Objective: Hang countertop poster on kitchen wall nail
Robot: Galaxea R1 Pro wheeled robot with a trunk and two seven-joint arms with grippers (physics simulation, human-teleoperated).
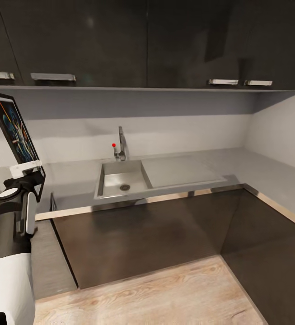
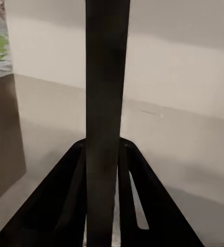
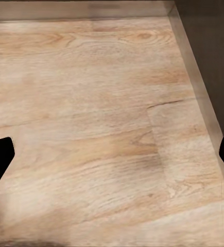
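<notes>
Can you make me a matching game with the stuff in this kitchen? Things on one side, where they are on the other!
Things:
1. poster
2. tap
3. sink
4. right gripper

Places:
A. set into the grey countertop
B. hanging open over the wooden floor
C. held upright in the left gripper
D. standing just behind the sink

Pairs: 1-C, 2-D, 3-A, 4-B

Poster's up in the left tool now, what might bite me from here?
The left tool pinches the poster only low on its side edge, so the tall frame could tip or slip in a quick swing. It also hangs just below the upper cabinets and might clip them. No wall nail is visible yet, so finding one comes first.
</notes>
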